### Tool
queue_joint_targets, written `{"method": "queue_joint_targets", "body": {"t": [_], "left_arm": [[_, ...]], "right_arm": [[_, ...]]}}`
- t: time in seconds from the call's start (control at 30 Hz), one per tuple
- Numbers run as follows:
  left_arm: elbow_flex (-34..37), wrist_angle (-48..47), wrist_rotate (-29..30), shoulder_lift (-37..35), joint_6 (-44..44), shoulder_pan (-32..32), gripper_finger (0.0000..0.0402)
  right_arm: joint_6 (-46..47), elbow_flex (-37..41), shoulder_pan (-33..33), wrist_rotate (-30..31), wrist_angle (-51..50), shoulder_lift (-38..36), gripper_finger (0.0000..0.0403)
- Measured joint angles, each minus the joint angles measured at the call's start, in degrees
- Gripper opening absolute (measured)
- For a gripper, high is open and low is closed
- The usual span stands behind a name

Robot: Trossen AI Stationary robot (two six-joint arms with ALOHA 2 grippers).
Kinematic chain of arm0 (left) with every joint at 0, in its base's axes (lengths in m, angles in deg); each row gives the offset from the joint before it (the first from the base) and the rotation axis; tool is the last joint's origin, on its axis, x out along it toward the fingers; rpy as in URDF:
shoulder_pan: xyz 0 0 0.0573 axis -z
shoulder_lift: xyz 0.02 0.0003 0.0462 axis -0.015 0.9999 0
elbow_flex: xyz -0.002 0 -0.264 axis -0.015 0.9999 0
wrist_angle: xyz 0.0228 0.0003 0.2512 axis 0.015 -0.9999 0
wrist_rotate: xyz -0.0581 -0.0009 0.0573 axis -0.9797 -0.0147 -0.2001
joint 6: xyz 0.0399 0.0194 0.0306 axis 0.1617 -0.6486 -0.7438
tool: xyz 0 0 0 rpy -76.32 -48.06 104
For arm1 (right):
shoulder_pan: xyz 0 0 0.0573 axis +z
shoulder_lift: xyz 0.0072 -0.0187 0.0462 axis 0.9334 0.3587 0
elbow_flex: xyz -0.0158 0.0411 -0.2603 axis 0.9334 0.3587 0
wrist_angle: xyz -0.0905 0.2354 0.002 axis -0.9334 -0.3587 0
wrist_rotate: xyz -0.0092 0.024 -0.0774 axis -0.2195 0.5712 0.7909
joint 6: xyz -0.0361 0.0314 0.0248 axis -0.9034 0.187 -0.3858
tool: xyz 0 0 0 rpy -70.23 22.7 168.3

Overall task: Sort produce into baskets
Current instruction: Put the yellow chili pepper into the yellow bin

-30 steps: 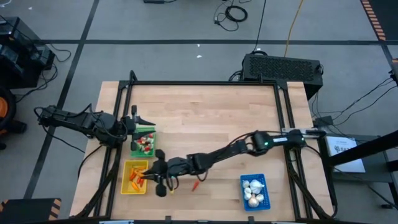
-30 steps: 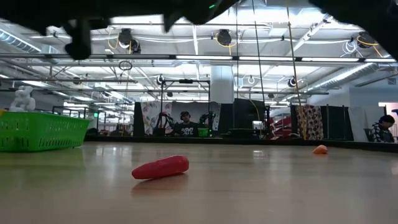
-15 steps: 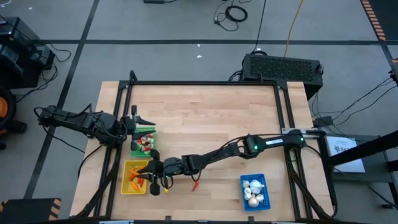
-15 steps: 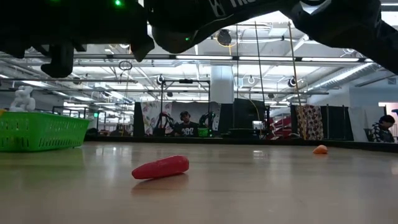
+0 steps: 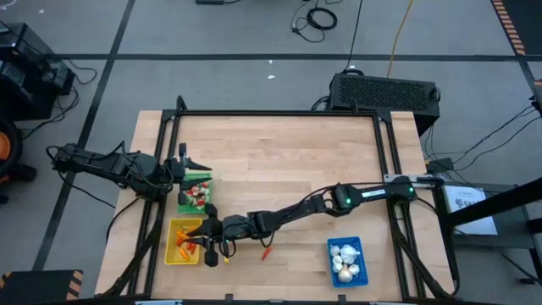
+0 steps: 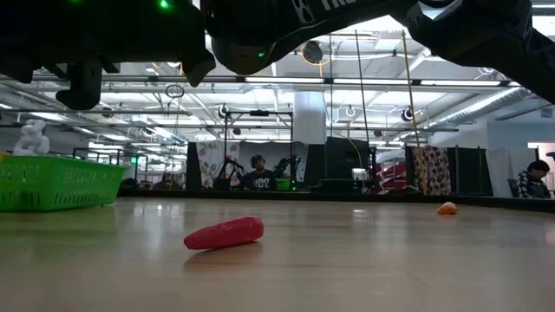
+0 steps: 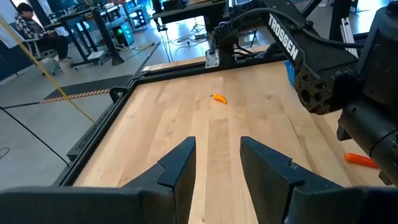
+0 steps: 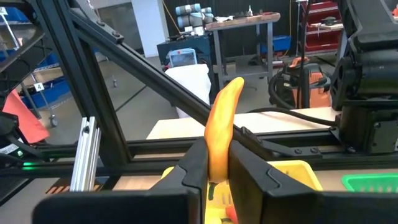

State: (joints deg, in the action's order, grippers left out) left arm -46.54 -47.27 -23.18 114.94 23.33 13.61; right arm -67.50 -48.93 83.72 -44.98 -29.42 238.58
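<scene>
At the counter's (image 5: 279, 161) left edge, the left tool (image 7: 214, 163), fingers apart and empty, hovers by the shallow green plastic basket (image 5: 196, 193) of mixed produce. Only the right wrist view shows the right tool (image 8: 217, 168) clamped on a curved yellow-orange toy pepper (image 8: 221, 127) standing on end over the yellow plastic basket (image 5: 182, 241) of orange pieces. A red carrot-like piece (image 6: 224, 233) lies flat. White garlic bulbs (image 5: 345, 260) fill the blue basket (image 5: 347, 261).

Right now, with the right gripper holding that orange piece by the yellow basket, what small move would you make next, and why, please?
Probably open the right gripper and drop the orange piece. The wrist view shows its fingers clamped on the piece with the yellow basket right below, and the high view puts the gripper at that basket's edge, where other orange pieces already lie. If unsure, ease slightly further over the basket first.
</scene>
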Motion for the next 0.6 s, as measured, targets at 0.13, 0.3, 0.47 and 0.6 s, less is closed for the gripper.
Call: {"method": "queue_joint_targets", "body": {"t": [0.13,0.3,0.47,0.6], "left_arm": [[0.00,0.00,0.00,0.00,0.00,0.00,0.0135],[0.00,0.00,-0.02,0.00,-0.03,0.00,0.0135],[0.00,0.00,-0.02,0.00,-0.04,0.00,0.0135],[0.00,0.02,-0.02,0.00,-0.04,0.01,0.0135]], "right_arm": [[0.00,0.00,0.00,0.00,-0.06,0.00,0.0053],[0.02,0.00,0.00,0.09,1.30,0.00,0.0084],[0.02,0.00,-0.05,1.89,2.51,0.00,0.0120],[0.00,0.00,-0.20,2.03,2.59,-0.02,0.0147]]}}
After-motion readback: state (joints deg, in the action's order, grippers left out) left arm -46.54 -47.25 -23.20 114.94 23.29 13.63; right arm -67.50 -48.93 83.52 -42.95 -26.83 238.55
